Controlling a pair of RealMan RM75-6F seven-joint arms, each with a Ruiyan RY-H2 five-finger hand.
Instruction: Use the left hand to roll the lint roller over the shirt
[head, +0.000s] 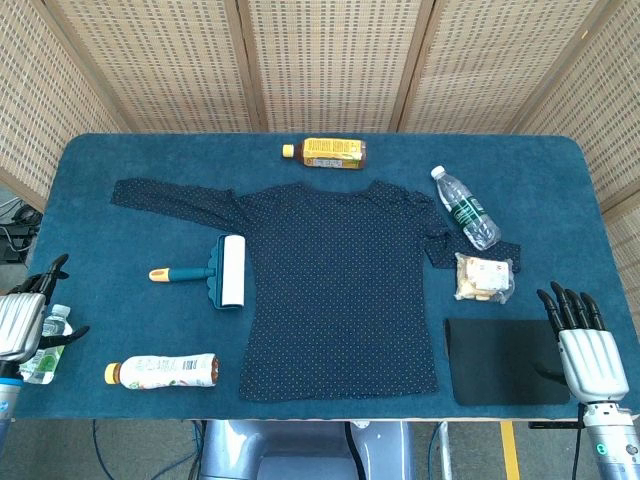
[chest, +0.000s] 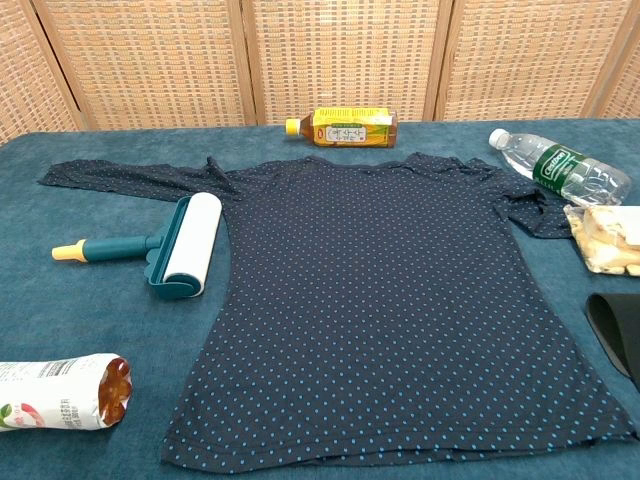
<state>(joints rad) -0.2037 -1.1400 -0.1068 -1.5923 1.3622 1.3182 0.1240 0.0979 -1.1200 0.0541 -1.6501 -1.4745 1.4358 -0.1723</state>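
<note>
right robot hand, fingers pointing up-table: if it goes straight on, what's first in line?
Way looks free: the right robot hand points along bare table edge, outside the black mat and snack bag. Depth unclear.

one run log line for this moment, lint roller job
stage: pre-grasp | left hand: open, table's left edge, holds nothing | lint roller: untouched, beside shirt | right hand: open, idle

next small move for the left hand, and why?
Probably bring the open left robot hand across to the teal lint roller's yellow-tipped handle: that roller lies untouched beside the dark dotted shirt, the hand far off at the table edge.
</note>
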